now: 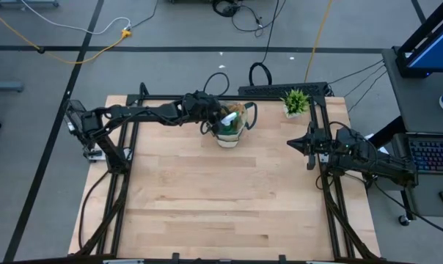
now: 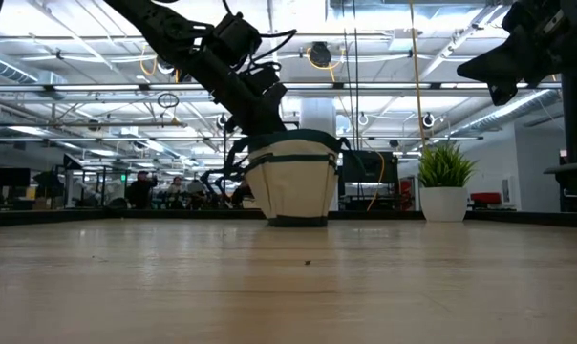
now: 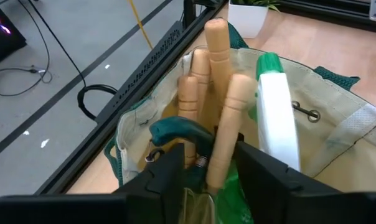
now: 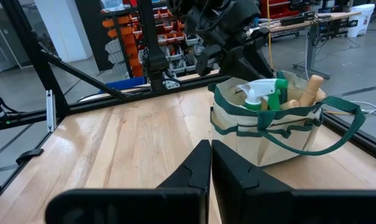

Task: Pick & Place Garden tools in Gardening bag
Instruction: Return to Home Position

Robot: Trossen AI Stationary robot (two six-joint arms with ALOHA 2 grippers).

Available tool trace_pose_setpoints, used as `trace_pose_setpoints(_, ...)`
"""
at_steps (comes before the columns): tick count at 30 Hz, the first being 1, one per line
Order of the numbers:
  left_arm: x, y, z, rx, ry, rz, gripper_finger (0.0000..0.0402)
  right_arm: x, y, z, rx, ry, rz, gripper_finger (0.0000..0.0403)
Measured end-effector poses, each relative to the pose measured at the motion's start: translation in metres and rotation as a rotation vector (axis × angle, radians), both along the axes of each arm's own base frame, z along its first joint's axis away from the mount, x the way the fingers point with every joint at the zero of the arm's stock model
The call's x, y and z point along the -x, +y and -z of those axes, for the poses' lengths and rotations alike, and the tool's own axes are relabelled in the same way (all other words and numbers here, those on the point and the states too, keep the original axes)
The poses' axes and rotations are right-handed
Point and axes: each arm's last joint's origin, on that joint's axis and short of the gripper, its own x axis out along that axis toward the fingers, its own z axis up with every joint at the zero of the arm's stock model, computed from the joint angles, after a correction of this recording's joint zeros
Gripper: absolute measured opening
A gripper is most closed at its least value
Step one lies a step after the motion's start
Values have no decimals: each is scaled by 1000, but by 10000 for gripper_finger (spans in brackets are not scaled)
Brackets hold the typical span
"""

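Observation:
The beige gardening bag (image 1: 232, 132) with dark green trim stands upright on the table's far middle. Inside it several wooden tool handles (image 3: 216, 43) stick up beside a green and white spray bottle (image 3: 278, 118) and a dark green curved handle (image 3: 178, 130). My left gripper (image 3: 210, 155) hangs over the bag's mouth, open, with one wooden handle between its fingers. My right gripper (image 1: 293, 144) waits shut at the table's right side, well above the wood. My left gripper's fingers stand on either side of the lower part of one wooden handle (image 3: 222, 165), coming slanting down from the table's left. Whether they touch it I cannot tell. That tool leans inside the bag among the others, its handle end up.
A small spiky potted plant (image 1: 295, 103) in a white pot stands at the far right, close to the bag. The bag's loop handles (image 4: 337, 134) hang out to its sides. Bare wood (image 1: 221, 198) spreads over the table's near half.

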Motion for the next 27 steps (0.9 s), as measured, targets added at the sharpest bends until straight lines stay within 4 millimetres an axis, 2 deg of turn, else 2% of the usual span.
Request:
trace_pose_setpoints(5,-1,1,-2,-19,-16,-24,175,0,0,0,0,0,-1,6)
trace_pose_setpoints(8,1,0,-10,-44,-37,-15,188,0,0,0,0,0,-1,6)
trace_pose_setpoints(18,27,-11,-67,-219,-137,44,200,0,0,0,-1,1,-3,6)
trace_pose_setpoints(27,65,-27,-106,-216,-167,35,200,0,0,0,-1,1,-4,6)
